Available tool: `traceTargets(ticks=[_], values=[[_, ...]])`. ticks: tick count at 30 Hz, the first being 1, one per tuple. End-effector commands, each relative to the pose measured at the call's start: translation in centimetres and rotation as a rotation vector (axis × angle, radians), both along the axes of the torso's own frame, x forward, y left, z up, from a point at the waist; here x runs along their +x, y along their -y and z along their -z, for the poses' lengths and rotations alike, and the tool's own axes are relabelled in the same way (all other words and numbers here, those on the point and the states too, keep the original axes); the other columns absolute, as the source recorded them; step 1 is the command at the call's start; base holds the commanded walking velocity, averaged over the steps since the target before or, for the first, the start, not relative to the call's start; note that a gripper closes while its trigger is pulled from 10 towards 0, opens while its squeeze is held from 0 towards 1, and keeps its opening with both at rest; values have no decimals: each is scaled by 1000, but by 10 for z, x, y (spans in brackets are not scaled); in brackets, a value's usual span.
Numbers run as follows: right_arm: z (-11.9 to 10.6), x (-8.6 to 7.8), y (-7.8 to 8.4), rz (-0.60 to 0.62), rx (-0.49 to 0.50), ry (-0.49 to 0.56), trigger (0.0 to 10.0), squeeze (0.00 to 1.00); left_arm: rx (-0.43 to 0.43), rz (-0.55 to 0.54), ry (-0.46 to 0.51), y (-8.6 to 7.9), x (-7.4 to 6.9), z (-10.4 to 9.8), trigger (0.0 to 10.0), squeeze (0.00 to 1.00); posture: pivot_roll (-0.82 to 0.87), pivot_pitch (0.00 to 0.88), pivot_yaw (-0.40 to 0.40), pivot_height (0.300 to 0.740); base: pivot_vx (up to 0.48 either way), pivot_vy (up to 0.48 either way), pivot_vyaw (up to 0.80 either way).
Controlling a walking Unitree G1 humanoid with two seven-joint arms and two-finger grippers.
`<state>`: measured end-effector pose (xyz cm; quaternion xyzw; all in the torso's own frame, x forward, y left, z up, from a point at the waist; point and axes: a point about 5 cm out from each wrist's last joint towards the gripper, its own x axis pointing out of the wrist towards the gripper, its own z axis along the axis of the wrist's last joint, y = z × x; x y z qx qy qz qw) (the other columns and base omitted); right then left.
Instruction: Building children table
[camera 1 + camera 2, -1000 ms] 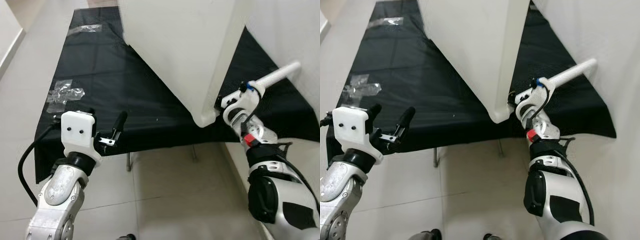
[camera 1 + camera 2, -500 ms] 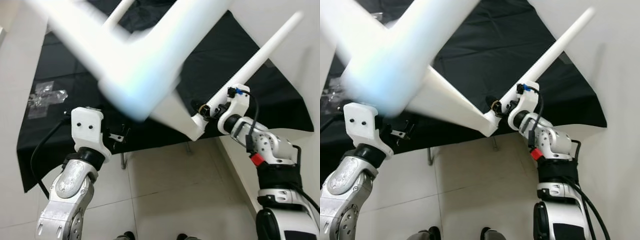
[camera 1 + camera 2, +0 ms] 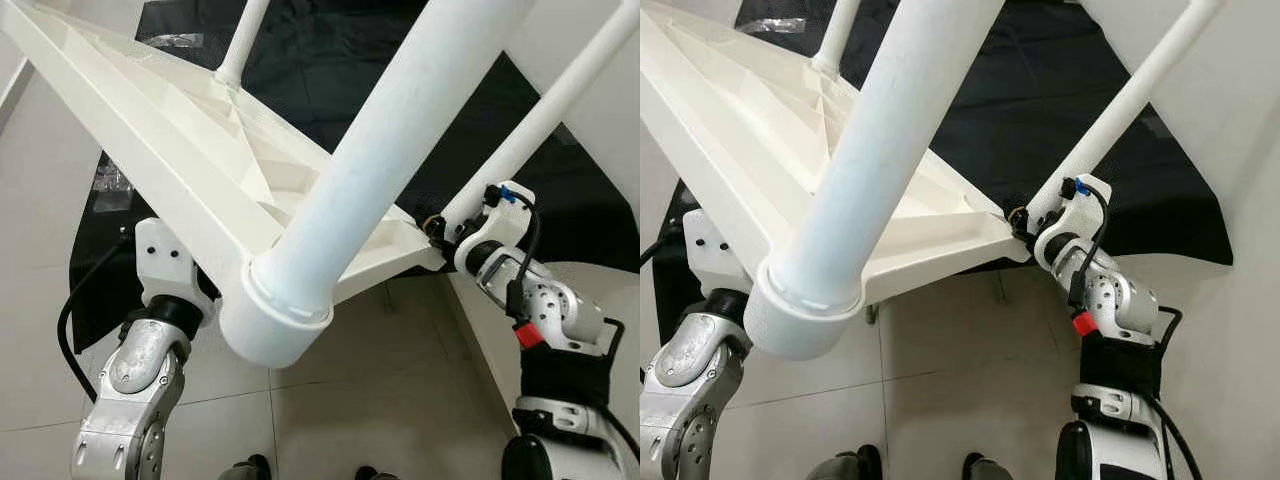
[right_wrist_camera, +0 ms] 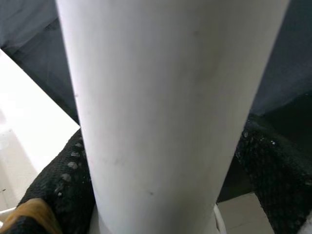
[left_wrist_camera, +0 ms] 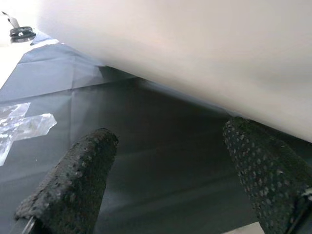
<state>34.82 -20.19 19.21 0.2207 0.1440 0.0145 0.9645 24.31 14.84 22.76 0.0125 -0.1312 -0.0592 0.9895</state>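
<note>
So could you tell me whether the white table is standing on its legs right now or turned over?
Turned over and tilted: the tabletop shows its ribbed underside, its legs point up, and the right gripper grips one leg at its base.

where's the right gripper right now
The right gripper is on the robot's right in the left eye view, shut on a white table leg at its base, beside the upturned tabletop's corner.

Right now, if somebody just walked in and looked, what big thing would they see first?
A big white children's table tipped up underside-first right before the robot, with one fat white leg jutting toward the camera. The right gripper is clamped around a thinner leg near the table's corner. The left gripper waits open under the tabletop, above the black cloth on the work table.
</note>
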Motion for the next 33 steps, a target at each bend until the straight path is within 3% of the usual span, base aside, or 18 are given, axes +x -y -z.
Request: traceTargets(ticks=[1, 10, 14, 15, 17, 18, 25, 27, 33], values=[[42, -11, -4, -10, 2, -205, 10000, 1000, -1, 13, 40, 2, -2, -6, 10000, 0, 45, 242, -12, 740, 0, 0, 0], [39, -11, -6, -7, 12, -203, 10000, 1000, -11, 4, 98, -6, 6, -22, 10000, 0, 43, 243, -13, 740, 0, 0, 0], [32, -15, -24, -53, 71, -201, 10000, 1000, 8, 9, 328, -27, 23, -92, 10000, 0, 46, 236, -16, 740, 0, 0, 0], [30, -14, -27, -58, 84, -187, 10000, 1000, 9, 10, 360, -29, 24, -102, 10000, 0, 46, 236, -16, 740, 0, 0, 0], [30, -14, -27, -58, 84, -187, 10000, 1000, 9, 10, 360, -29, 24, -102, 10000, 0, 46, 236, -16, 740, 0, 0, 0], [17, -11, -35, -75, 155, -111, 10000, 1000, 14, 23, 401, -29, 25, -115, 10000, 0, 40, 235, -14, 740, 0, 0, 0], [-15, -6, -41, -80, 317, 85, 10000, 1000, 16, 47, 436, -24, 24, -125, 10000, 0, 34, 238, -14, 740, 0, 0, 0], [-28, -4, -36, -20, 406, 156, 10000, 1000, 7, 54, 431, -23, 25, -125, 10000, 0, 32, 238, -15, 740, 0, 0, 0], [-28, -1, -18, 190, 582, 139, 10000, 1000, 0, 61, 416, -24, 26, -124, 10000, 0, 29, 239, -12, 740, 0, 0, 0]])
